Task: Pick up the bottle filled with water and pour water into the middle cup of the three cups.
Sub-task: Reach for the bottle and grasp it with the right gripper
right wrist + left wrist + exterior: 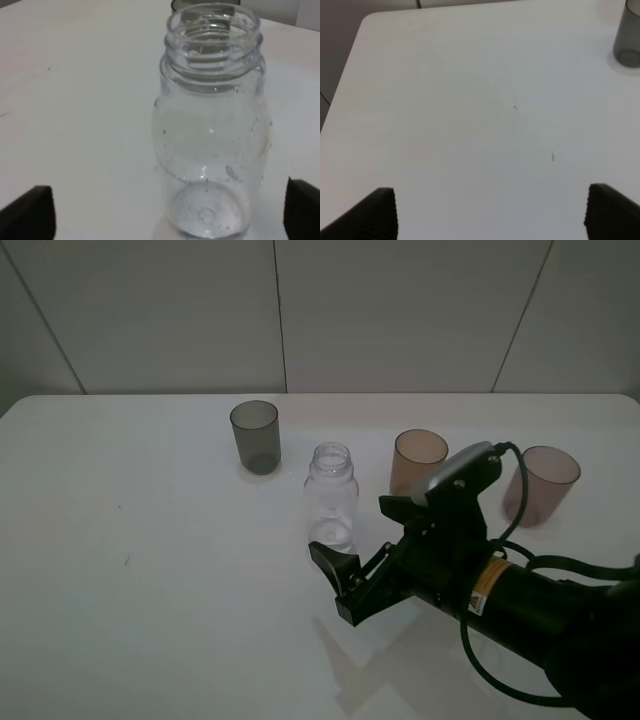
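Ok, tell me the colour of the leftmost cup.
The leftmost cup is translucent smoky dark grey, clearest in the exterior high view.

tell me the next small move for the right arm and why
Probably ease the right end effector forward so its open jaws flank the bottle: it stands upright, ungrasped, centred just ahead of the fingertips.

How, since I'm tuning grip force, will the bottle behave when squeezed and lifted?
The bottle looks like thin clear plastic, so it would probably flex under a hard squeeze. It has no cap, so tilting could spill. It is tall for its base, so a push near the neck might tip it.
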